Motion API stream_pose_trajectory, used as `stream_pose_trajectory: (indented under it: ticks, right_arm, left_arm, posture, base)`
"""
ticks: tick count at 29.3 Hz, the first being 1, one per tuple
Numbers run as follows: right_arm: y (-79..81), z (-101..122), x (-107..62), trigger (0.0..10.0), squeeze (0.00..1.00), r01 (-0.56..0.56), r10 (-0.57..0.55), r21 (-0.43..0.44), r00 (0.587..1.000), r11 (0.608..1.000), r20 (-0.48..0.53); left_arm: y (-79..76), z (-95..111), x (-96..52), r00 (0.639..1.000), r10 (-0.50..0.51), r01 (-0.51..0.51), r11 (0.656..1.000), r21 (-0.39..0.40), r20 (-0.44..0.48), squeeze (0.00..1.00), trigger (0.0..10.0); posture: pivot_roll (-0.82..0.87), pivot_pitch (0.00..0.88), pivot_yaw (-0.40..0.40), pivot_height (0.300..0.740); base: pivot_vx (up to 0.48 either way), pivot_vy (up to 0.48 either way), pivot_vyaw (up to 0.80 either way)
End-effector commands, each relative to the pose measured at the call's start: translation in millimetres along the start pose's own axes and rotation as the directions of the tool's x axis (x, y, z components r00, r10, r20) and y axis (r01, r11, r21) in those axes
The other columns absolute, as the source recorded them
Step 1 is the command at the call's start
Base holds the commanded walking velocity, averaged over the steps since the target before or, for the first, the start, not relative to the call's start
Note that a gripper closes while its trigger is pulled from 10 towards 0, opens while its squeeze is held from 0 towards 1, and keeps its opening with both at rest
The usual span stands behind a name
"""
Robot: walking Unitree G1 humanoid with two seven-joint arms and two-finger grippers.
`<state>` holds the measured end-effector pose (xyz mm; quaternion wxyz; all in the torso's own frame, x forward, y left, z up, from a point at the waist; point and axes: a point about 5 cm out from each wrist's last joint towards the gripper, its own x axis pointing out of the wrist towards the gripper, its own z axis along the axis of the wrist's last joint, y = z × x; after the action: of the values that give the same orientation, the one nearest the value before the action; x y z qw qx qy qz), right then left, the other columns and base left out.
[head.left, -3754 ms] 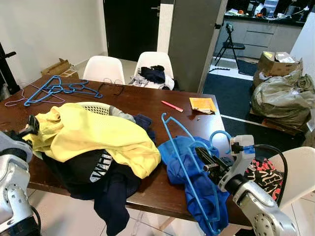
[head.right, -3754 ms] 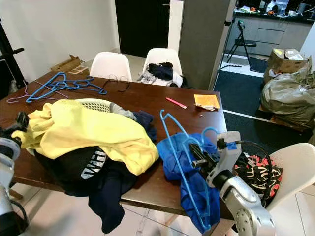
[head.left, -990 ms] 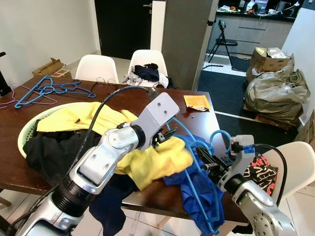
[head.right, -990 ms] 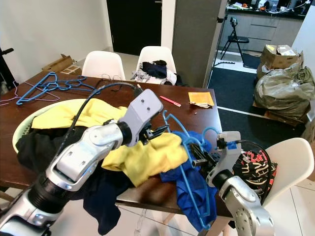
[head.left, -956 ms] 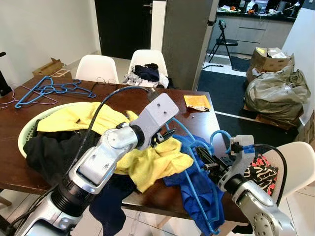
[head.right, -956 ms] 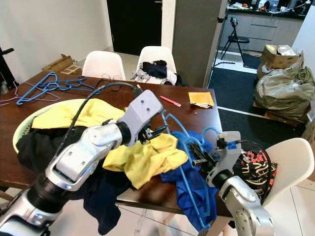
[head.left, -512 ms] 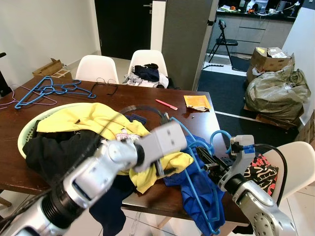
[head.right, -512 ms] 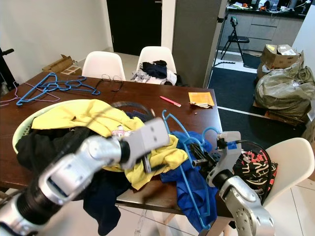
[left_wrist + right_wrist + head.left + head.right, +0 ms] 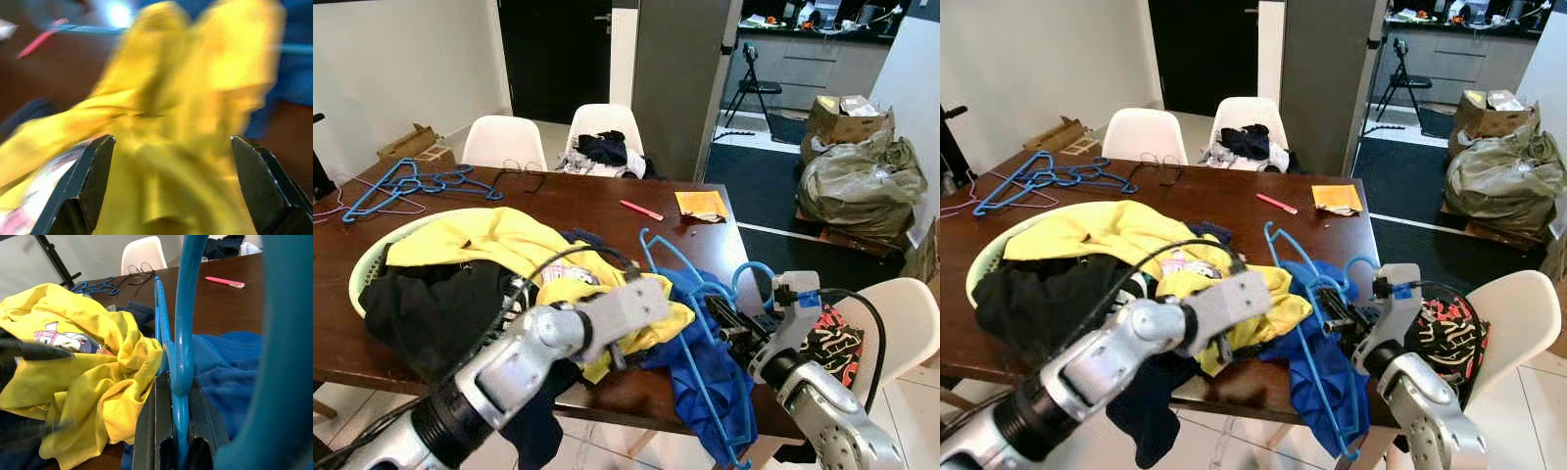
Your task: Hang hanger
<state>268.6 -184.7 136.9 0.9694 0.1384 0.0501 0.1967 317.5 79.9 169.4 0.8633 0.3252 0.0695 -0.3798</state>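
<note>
My right gripper [image 9: 177, 380] is shut on a blue plastic hanger [image 9: 183, 333], low near its hook [image 9: 751, 267]. The hanger stands tilted over a blue shirt [image 9: 710, 367] that drapes off the table's front right edge. In the left eye view, the right gripper [image 9: 726, 321] sits just right of that shirt. A yellow shirt [image 9: 499, 245] spills from the basket towards the blue one. My left arm [image 9: 563, 338] reaches across the front of the table. The left gripper [image 9: 172, 142] is open over the blurred yellow cloth [image 9: 186, 98].
A pale green laundry basket [image 9: 360, 279] holds the yellow shirt and black clothes [image 9: 431, 304]. Several blue hangers [image 9: 406, 181] lie at the far left. A pink pen [image 9: 638, 210] and yellow envelope [image 9: 700, 203] lie behind. White chairs [image 9: 891, 323] stand around the table.
My left arm has swung across from the table's left end to above the yellow shirt, and the shirt's flap now lies against the blue shirt. The right gripper and hanger have stayed put.
</note>
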Motion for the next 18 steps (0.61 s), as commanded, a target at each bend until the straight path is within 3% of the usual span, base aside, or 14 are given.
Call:
stream_pose_trajectory:
  ticks: [1,6,7,12,18]
  right_arm:
    - [-0.6,3.4,-1.6,10.0,0.00,0.002,-0.002,0.004,1.000,1.000,0.010]
    - [-1.2,3.8,-2.6,10.0,0.00,0.005,-0.005,0.000,1.000,1.000,0.009]
    - [-1.9,3.7,-3.3,10.0,0.00,0.008,-0.008,-0.002,1.000,1.000,0.007]
    - [-2.4,3.6,-4.7,10.0,0.00,0.013,-0.013,-0.007,1.000,1.000,0.005]
    - [-3.0,3.3,-6.3,10.0,0.00,0.020,-0.020,-0.009,1.000,1.000,0.004]
  left_arm:
    - [11.3,3.2,2.1,0.996,0.056,-0.052,0.997,-0.058,0.068,0.00,10.0]
    - [16.9,1.2,7.7,0.990,0.085,-0.073,0.992,-0.104,0.116,0.00,10.0]
    - [15.7,-1.3,12.5,0.987,0.076,-0.053,0.986,-0.159,0.140,0.00,10.0]
    - [5.9,-2.5,23.0,0.981,0.009,0.039,0.970,-0.239,0.196,0.00,10.0]
    - [-1.4,6.0,25.5,0.965,-0.054,0.116,0.966,-0.233,0.256,0.00,10.0]
  posture:
    - [-0.03,0.000,-0.030,0.740]
    - [-0.05,0.000,-0.030,0.740]
    - [-0.05,0.000,-0.030,0.740]
    - [-0.06,0.000,-0.028,0.740]
    - [-0.07,0.000,-0.025,0.740]
  base:
    - [0.000,0.000,0.00]
    - [0.000,0.000,0.00]
    - [0.000,0.000,0.00]
    - [0.000,0.000,0.00]
    - [0.000,0.000,0.00]
